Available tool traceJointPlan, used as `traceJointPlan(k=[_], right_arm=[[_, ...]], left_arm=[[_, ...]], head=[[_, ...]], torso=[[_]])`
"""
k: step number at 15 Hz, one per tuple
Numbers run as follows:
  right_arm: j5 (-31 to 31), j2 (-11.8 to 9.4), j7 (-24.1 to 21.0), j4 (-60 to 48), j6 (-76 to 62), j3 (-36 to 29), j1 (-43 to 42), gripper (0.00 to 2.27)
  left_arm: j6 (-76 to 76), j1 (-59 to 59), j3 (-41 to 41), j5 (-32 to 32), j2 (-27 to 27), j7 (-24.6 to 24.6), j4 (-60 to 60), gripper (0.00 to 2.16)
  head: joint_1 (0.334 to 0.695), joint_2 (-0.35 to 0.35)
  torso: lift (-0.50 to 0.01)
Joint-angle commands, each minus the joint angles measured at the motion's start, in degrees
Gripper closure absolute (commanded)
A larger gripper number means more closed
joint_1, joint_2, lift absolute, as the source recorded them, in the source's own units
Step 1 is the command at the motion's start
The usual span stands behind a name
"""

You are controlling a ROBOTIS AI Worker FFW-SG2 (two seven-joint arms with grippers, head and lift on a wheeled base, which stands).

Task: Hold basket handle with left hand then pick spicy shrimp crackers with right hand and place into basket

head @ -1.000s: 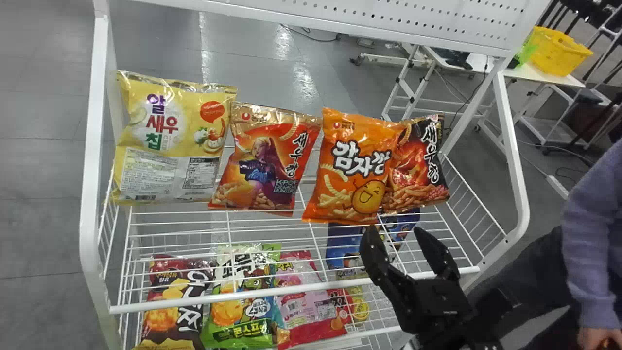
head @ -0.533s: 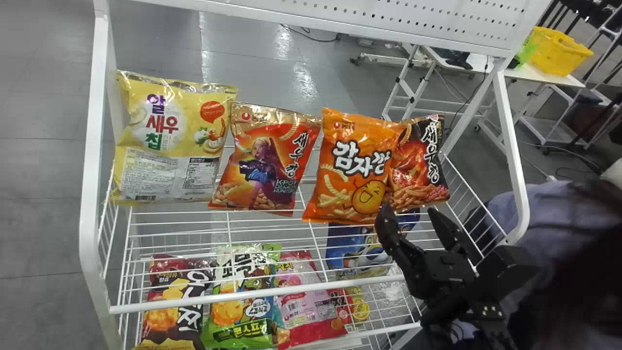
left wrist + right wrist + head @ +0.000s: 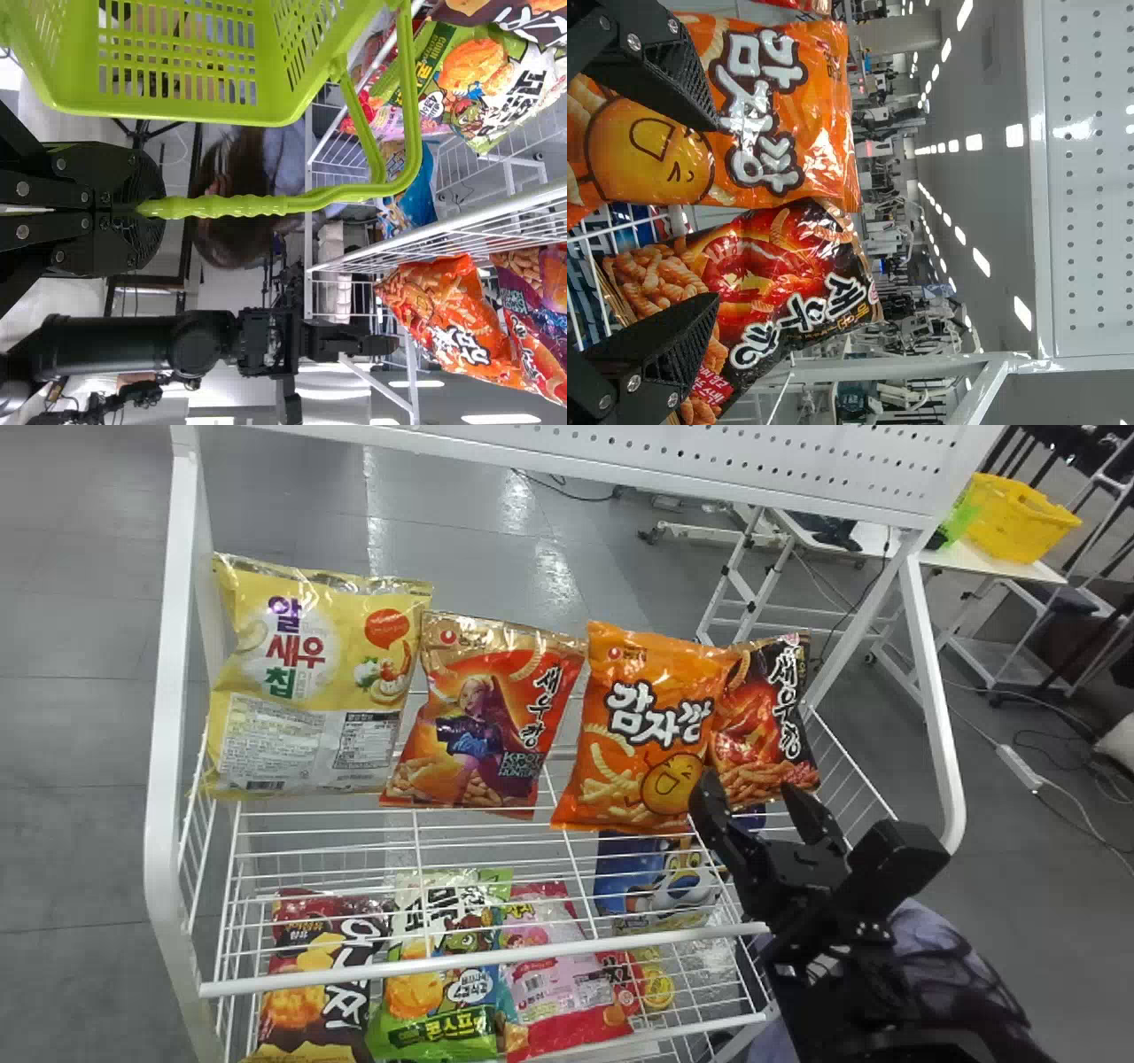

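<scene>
On the wire shelf (image 3: 478, 959), an orange bag (image 3: 642, 722) partly hides the spicy shrimp crackers (image 3: 769, 722); right jaws (image 3: 744, 781) spread, left jaws (image 3: 149, 208) pinching the basket handle (image 3: 239, 206).

Four snack bags (image 3: 310, 673) lined up on upper shelf (image 3: 483, 963); spicy shrimp crackers (image 3: 771, 731) set rightmost, edge overlapped by neighbouring bag (image 3: 642, 726). More bags (image 3: 438, 983) placed on lower shelf (image 3: 709, 1025).

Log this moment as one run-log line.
left tool: shut on green basket handle | right tool: open near spicy shrimp crackers | crackers: on shelf, partly behind orange bag, not yet gripped
</scene>
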Motion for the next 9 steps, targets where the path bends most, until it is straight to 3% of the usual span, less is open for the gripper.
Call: traceJointPlan(k=[1,9], right_arm=[[0.2,-0.4,0.1,1.8,2.0,-0.8,-3.0,0.14],[1.8,-2.9,1.1,4.8,8.6,-3.4,-8.6,0.14]], left_arm=[[0.1,0.2,0.0,-0.1,-0.3,-0.1,0.2,1.89],[0.1,0.9,0.1,-0.5,-0.3,-0.1,0.1,1.89]], head=[[0.695,-0.350],[0.695,-0.350]], torso=[[-0.037],[-0.037]])
